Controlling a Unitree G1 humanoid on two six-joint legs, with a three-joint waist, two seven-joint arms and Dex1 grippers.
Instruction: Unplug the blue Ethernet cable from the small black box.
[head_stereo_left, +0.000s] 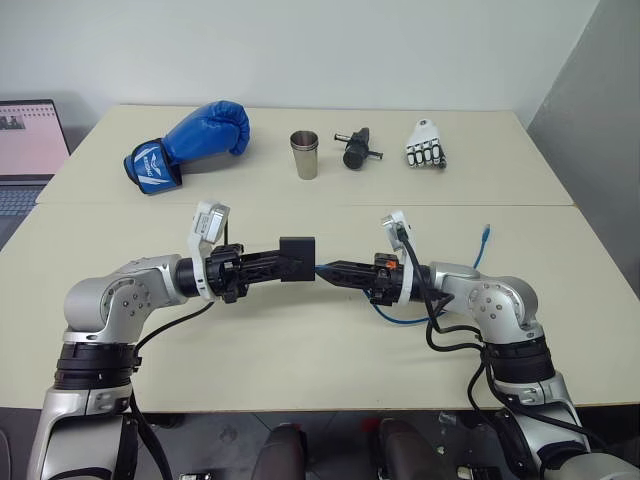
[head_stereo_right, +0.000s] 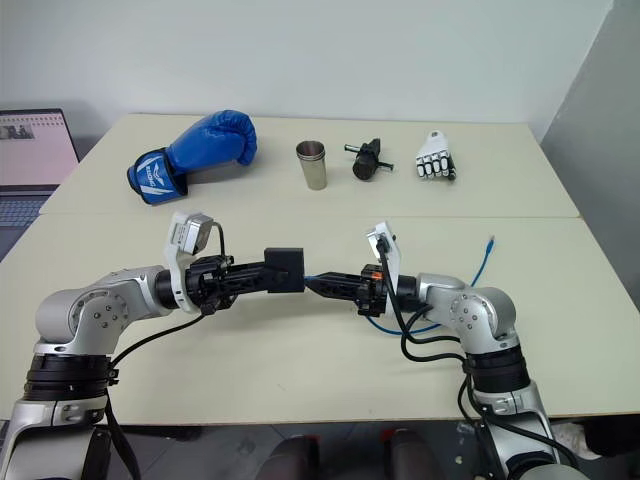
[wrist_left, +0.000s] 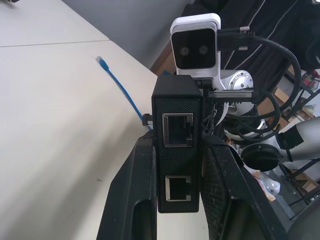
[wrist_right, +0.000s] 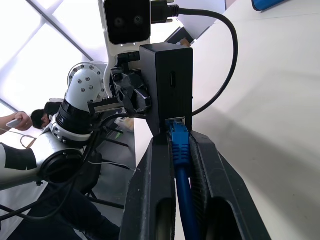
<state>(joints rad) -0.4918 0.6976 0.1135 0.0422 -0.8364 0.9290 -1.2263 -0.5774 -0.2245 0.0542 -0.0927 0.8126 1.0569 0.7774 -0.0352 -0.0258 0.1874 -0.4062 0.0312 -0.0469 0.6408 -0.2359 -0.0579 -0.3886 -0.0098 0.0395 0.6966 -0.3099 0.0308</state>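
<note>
The small black box (head_stereo_left: 297, 257) is held above the near table, clamped between the two fingers of my left gripper (head_stereo_left: 286, 262), which is shut on it. In the left wrist view the box (wrist_left: 177, 100) shows two empty ports on the side facing the camera. My right gripper (wrist_right: 179, 139) faces the box from the other side, shut on the blue Ethernet cable (wrist_right: 181, 150) at its plug, which sits in the box's port. From there the cable (head_stereo_left: 398, 320) loops under my right arm, and its free end (head_stereo_left: 486, 235) lies on the table.
Along the far table lie a blue boxing glove (head_stereo_left: 195, 140), a metal cup (head_stereo_left: 305, 153), a black cylindrical tool (head_stereo_left: 356, 148) and a white robot hand (head_stereo_left: 426, 145). A laptop (head_stereo_left: 25, 140) stands at the far left. A seam (head_stereo_left: 120, 204) divides the two tables.
</note>
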